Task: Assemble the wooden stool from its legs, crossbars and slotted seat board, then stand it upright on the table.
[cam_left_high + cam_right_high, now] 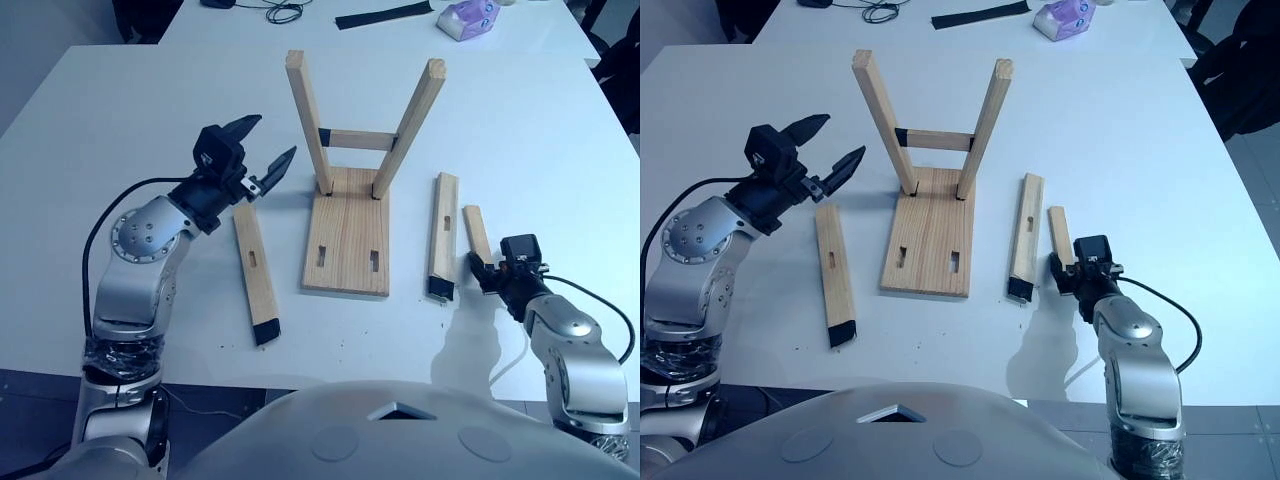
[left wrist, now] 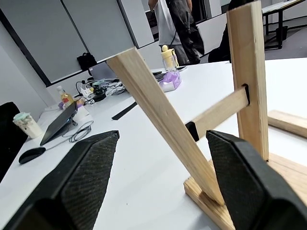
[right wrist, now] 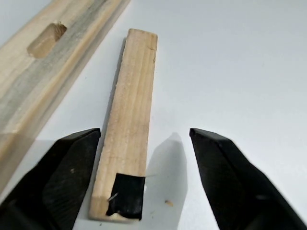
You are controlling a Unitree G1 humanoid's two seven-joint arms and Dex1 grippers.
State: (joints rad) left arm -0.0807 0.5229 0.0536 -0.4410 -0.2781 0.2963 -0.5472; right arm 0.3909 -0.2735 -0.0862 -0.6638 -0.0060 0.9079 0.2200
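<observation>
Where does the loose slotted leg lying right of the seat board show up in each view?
Left eye view: the loose leg lies flat right of centre, between seat board and short crossbar.
Right eye view: same spot, right of centre.
Left wrist view: flat on the table beyond the upright leg.
Right wrist view: beside the short crossbar, slot showing.
Shared landmark: the seat board.

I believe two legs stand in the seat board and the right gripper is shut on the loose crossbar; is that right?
Not quite: the right gripper is open, straddling the loose crossbar, as the right wrist view shows. The rest holds.
</observation>
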